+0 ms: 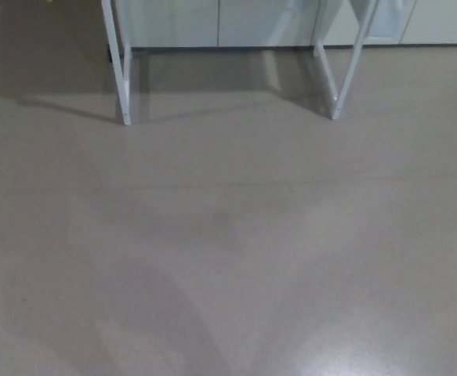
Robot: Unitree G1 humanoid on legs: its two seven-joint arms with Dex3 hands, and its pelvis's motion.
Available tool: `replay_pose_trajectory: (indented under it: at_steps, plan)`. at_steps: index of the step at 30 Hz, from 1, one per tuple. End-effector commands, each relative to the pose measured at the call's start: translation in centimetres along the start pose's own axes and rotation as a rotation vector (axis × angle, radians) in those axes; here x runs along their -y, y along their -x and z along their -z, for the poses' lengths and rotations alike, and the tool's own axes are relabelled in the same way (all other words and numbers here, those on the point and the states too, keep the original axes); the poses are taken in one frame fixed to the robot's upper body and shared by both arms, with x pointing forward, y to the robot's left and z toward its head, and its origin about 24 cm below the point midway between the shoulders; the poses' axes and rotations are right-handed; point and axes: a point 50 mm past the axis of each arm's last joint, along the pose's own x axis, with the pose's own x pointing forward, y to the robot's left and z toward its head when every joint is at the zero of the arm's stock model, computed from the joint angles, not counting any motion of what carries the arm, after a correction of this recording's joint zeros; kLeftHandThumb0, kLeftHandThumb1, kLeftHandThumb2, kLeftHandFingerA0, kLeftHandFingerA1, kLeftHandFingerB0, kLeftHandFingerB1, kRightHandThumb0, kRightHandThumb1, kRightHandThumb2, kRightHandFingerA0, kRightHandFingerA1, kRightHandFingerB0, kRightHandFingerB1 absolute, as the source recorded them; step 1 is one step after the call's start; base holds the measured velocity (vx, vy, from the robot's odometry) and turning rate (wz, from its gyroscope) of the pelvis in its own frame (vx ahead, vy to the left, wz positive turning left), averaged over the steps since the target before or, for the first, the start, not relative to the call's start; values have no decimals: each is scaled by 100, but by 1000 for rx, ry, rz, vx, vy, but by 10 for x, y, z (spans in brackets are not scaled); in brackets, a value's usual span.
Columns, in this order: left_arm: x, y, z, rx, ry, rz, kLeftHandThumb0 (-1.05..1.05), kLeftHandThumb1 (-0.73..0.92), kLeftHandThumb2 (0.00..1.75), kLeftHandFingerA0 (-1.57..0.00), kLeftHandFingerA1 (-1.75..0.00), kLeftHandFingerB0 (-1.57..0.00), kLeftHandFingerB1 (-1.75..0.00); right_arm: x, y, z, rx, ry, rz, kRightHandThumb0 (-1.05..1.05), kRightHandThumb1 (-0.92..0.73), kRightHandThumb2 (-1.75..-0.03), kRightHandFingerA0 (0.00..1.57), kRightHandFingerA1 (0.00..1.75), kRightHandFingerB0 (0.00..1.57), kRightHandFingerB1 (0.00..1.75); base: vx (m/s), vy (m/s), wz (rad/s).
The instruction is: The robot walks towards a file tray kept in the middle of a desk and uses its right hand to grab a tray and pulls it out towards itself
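Head view is almost all floor [236, 258]: grey-beige, smooth, with soft shadows crossing it and a glossy glare patch toward the bottom right corner.

Table: only the white legs show, cut off by the top edge. Left leg [120, 66] comes down and meets the floor toward the upper left; right leg [342, 66] is an angled pair that lands toward the upper right. Tabletop is out of frame, so I can't see its edges or what sits on it.

File tray: not visible anywhere. It is somewhere above the top edge of the picture, if on the table at all; can't place it from here.

Behind the legs, a run of pale cabinet fronts [259, 19] along the top edge, with a dark gap at the base where they meet the floor. A small yellowish speck at the top left corner is too cut off to identify.

Hands: neither one is in the picture. A tiny dark sliver sits at the bottom left edge, too small to call. Can't tell whether the fingers on either hand are apart or together.

Open room: floor between the camera and the table legs is bare across the full width. Shadow bands fan out from the legs' feet across the floor.
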Motion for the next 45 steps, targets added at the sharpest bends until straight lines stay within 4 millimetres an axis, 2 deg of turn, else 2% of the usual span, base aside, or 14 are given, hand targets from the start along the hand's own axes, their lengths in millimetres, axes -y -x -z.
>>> replay_pose_trajectory:
  at_steps: [1,7,10,17,19,29,32,33,38,39,40,41,43,45]
  plan:
    - [-2,2,3,24,-11,-2,-25,82,70,-20,-51,-10,-36,3,6,6,12,-11,32,-42,-67,-59,45,49,36,41,245,-75,13]
    - [-5,1,3,15,6,-32,-23,87,74,-10,-47,-9,-22,6,9,11,-28,23,76,-44,-67,-59,38,44,32,37,316,-176,11]
    - [-8,-1,2,10,-9,-51,-23,89,66,-4,-36,-4,-30,6,7,12,-41,16,77,-45,-67,-59,37,44,31,37,382,-333,58]
    - [-9,-1,3,14,-8,-73,-20,87,67,-18,-49,-9,-27,4,8,8,-17,38,55,-44,-68,-59,38,46,32,39,295,-41,-1]
    - [-8,-1,4,13,1,-60,-19,88,69,-8,-40,-9,-24,4,8,10,-24,32,55,-46,-68,-61,37,46,32,39,313,102,-19]
    - [-8,1,8,6,17,-50,-19,87,69,-12,-49,-9,-24,1,10,14,-38,43,42,-44,-68,-59,40,46,33,39,449,155,-19]
    - [-8,3,10,16,-25,-53,-20,86,64,-9,-94,-8,-32,0,12,18,-47,23,26,-44,-68,-60,38,46,33,39,394,9,14]
    - [-8,3,10,15,-30,-54,-20,87,63,-6,-123,-11,-32,-1,13,18,-45,22,24,-46,-69,-60,37,47,34,40,389,-65,21]
    - [-5,7,16,4,-64,-52,-17,88,61,-13,-130,-12,-32,0,18,25,-64,32,18,-45,-69,-59,39,47,35,40,520,-147,22]
    - [-5,9,20,-6,-85,-49,-18,87,63,-14,-119,-12,-33,0,20,29,-77,40,18,-42,-68,-59,41,48,35,40,543,-158,71]
    - [-6,10,22,-16,-104,-43,-23,84,68,-22,-81,-11,-36,0,21,32,-85,48,16,-42,-68,-59,42,48,35,41,526,-172,56]
    - [-5,12,25,-11,-113,-26,-19,85,64,-19,-65,-10,-35,0,23,34,-87,51,12,-42,-67,-59,42,48,36,41,516,-170,35]
    - [-6,13,29,-33,-112,-40,-29,76,72,-18,-52,-11,-37,0,24,38,-103,51,4,-45,-68,-59,41,46,36,40,460,-161,4]
    - [-7,13,34,-49,-125,-48,-27,76,69,-23,-59,-13,-38,0,26,42,-121,52,0,-46,-68,-59,40,46,36,39,397,-95,-2]
